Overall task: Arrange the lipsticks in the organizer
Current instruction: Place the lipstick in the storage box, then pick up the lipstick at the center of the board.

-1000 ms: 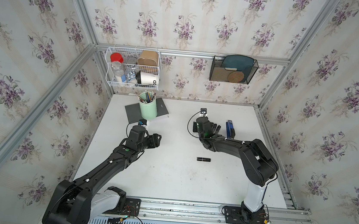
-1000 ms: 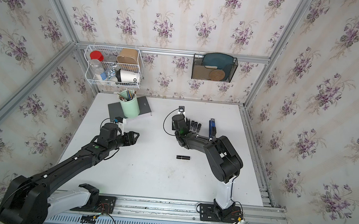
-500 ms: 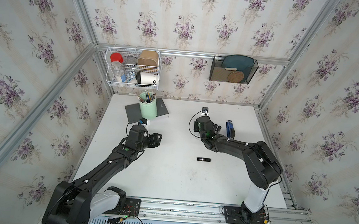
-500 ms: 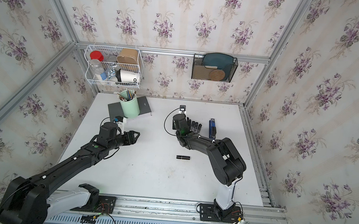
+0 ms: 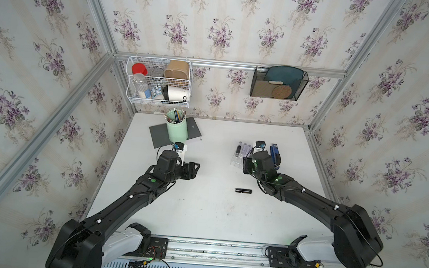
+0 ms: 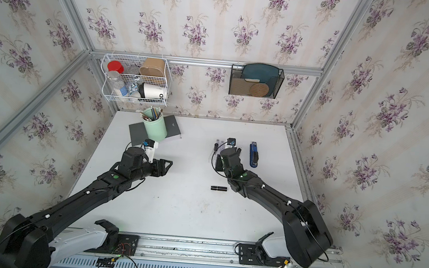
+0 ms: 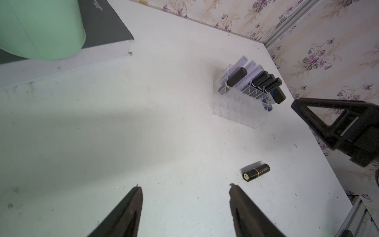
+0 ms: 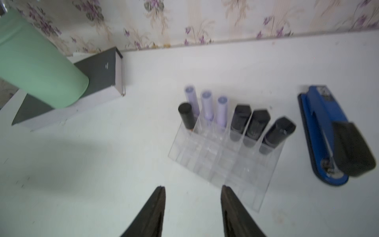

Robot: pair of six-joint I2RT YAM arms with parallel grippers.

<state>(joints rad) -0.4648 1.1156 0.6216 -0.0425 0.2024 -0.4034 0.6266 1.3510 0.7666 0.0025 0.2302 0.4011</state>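
- The white table [image 5: 200, 213] has one loose lipstick [image 5: 243, 190] on it. It is black and lies on its side between the two arms, on the near part of the table.
- This loose lipstick is not yet put away, so the job is nearly done but not quite (it looks like the last one).
- The left gripper [image 7: 185, 186] is wide open and holds nothing. The loose lipstick lies a little way in front of it, not touching.
- The right gripper [image 8: 193, 187] has its fingers partly apart, with nothing between them. It hangs at the near edge of the organizer [image 8: 246, 195], and the loose lipstick is closer to the robot than it is, and apart from it.
- In the organizer's far cells stand three purple lipsticks [image 8: 206, 106] and four black lipsticks [image 8: 257, 125]. The near cells are bare.
- The next move is likely to bring a gripper over the loose lipstick, drop down, pinch it across its round side and stand it up in a bare cell.
- Just beside the organizer lies a blue stapler [image 8: 324, 127].
- Far back stands a green cup [image 5: 177, 128] of pens.
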